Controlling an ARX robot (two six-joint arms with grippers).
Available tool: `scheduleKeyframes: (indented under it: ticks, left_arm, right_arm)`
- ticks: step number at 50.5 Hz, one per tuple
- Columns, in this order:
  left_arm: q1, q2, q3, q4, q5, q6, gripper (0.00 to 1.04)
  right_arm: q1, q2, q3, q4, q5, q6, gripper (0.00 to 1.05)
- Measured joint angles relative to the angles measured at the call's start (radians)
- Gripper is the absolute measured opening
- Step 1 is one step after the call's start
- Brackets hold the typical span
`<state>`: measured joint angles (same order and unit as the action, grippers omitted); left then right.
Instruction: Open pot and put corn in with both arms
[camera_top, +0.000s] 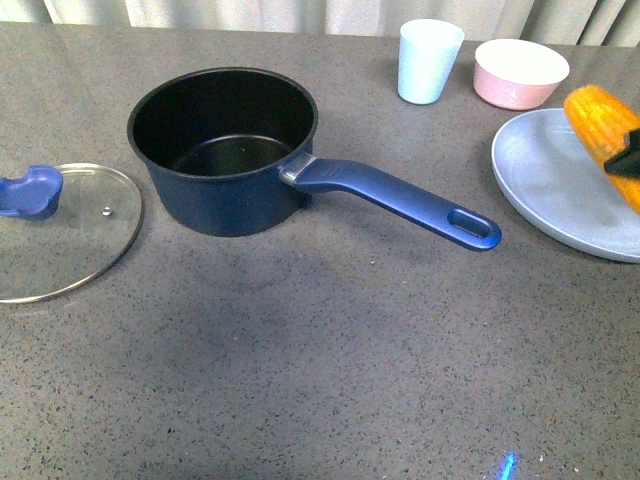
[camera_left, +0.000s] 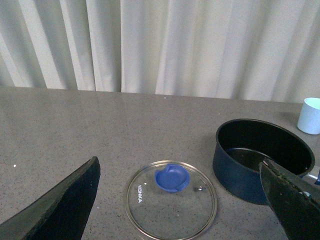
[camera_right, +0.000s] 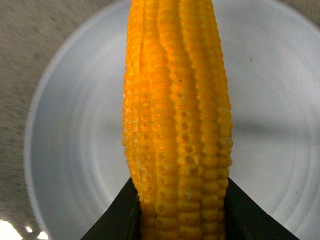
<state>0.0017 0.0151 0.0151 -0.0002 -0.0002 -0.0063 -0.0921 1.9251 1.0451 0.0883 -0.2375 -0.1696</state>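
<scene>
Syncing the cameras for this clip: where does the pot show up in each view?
Front view: pot left of centre, uncovered, handle pointing right.
Left wrist view: pot on the right side of the picture, partly behind a finger of the left end effector.
Right wrist view: not in it; only corn and plate.
Shared landmark: the glass lid beside the pot, in front and left wrist views.

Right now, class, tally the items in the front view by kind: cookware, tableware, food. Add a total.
Cookware: 2, pot, glass lid.
Tableware: 3, cup, pink bowl, plate.
Food: 1, corn.
Total: 6.
</scene>
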Motion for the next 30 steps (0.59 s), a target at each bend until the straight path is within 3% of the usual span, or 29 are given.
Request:
scheduleKeyframes:
  ticks: [13, 30]
  left_arm:
    - [0.000, 0.000, 0.000, 0.000, 0.000, 0.000, 0.96]
    - [0.000, 0.000, 0.000, 0.000, 0.000, 0.000, 0.96]
  right_arm:
    - [0.185, -0.098, 0.119, -0.045, -0.048, 0.055, 0.23]
    - [0.480, 0.069, 0.391, -0.125, -0.034, 0.099, 0.22]
